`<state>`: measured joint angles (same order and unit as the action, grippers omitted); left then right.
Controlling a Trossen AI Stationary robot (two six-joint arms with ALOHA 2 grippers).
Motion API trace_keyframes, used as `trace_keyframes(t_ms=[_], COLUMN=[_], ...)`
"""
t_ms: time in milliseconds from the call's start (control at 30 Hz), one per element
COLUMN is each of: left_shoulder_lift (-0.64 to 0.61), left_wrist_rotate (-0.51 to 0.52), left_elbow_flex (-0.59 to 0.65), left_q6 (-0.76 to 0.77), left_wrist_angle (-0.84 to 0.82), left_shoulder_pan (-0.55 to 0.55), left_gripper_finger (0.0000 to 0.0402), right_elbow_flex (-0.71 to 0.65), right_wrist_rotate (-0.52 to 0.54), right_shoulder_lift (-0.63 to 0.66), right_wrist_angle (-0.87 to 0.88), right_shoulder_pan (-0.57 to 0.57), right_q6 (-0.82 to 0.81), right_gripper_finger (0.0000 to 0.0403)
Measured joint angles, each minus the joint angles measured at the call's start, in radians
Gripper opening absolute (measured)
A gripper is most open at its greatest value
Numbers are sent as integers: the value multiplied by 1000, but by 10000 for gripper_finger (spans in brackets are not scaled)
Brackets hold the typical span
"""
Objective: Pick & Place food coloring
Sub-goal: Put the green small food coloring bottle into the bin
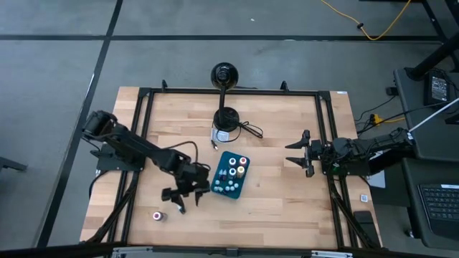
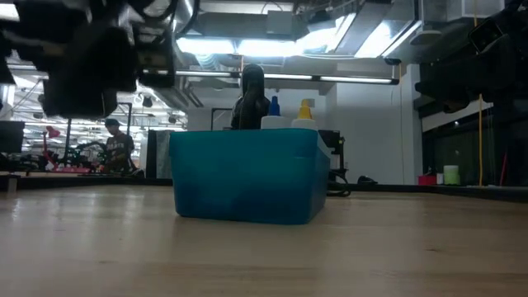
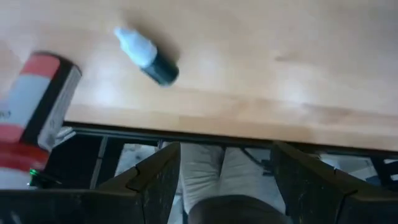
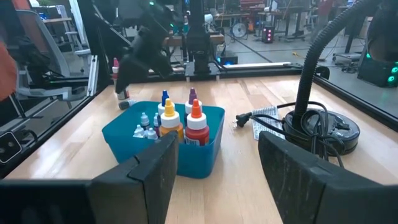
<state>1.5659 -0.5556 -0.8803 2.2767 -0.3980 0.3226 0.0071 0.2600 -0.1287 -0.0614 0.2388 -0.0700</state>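
Food coloring [image 3: 149, 57] near table edge [image 3: 205, 134] (lying) —

Straight down from overhead on the whole worktop [image 1: 272, 179], teal tray [image 1: 231, 175] near centre. Level from the worktop's edge, close on that tray [image 2: 247, 177]. Left wrist: close, steeply down at one small bottle [image 3: 148, 57]. Right wrist: across toward nine o'clock, sharing the tray [image 4: 163, 144].

Teal tray [image 1: 226, 188] mid-table, black round-based lamp stand [image 1: 226, 118] with cable behind it.
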Motion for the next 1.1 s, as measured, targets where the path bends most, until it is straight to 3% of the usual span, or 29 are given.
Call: trace_keyframes(t_ms=[167,433,733,1100], left_shoulder_lift=[-44,-93,-152,-166], left_wrist_rotate=[4,2,3,35], left_elbow_flex=[109,226,358,450], left_q6=[15,61,220,233], left_wrist_angle=[93,102,299,431], left_shoulder_pan=[-33,-71,-76,-46], left_gripper_finger=[242,242,242,242], right_elbow_flex=[0,0,0,0], right_wrist_rotate=[0,0,0,0], right_shoulder_lift=[0,0,0,0], right_wrist_angle=[1,0,1,0], right_shoulder_pan=[0,0,0,0], right_q6=[0,0,0,0], right_gripper_finger=[223,223,223,223])
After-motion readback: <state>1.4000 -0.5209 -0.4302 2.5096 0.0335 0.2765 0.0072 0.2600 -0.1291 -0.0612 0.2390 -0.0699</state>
